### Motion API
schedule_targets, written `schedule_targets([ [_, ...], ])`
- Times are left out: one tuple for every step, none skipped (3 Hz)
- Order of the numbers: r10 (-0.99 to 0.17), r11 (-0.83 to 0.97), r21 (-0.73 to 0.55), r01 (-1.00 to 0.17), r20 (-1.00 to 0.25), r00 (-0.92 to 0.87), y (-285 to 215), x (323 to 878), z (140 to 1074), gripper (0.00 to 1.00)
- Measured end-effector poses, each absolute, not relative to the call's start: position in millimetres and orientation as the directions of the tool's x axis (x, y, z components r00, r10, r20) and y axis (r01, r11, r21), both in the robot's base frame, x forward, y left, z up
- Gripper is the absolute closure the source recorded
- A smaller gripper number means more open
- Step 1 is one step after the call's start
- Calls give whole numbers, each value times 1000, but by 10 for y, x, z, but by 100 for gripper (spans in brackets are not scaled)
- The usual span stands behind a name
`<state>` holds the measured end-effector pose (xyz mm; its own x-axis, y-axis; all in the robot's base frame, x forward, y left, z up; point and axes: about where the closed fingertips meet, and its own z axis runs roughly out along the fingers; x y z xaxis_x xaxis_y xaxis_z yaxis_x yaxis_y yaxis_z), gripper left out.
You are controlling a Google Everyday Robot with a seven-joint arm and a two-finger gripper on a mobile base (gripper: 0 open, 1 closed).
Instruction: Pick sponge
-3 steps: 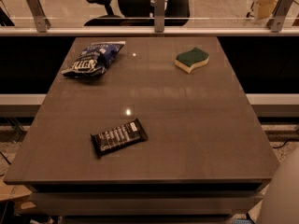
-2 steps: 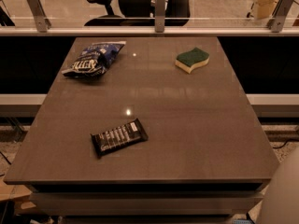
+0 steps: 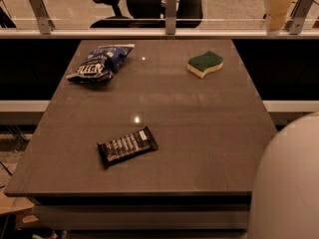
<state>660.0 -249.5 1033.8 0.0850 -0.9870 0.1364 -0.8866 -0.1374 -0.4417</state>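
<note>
The sponge [image 3: 205, 63], dark green on top over pale yellow foam with wavy edges, lies flat near the far right corner of the brown table [image 3: 199, 133]. Nothing touches it. My gripper shows at the top right, open. A pale rounded part of my arm or body [image 3: 289, 183] also shows at the bottom right corner, well in front of the sponge.
A blue snack bag [image 3: 99, 63] lies at the far left of the table. A black candy bar wrapper [image 3: 127, 146] lies near the front, left of centre. A glass railing with metal posts [image 3: 171, 9] runs behind the table, with an office chair [image 3: 129, 4] beyond.
</note>
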Motion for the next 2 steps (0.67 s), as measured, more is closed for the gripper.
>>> schedule_targets([
  [-992, -107, -400, -910, 98, 74, -2581, 6699, 10049, 0],
  [-993, -115, -372, -921, 77, 93, -2565, 6775, 9880, 0],
])
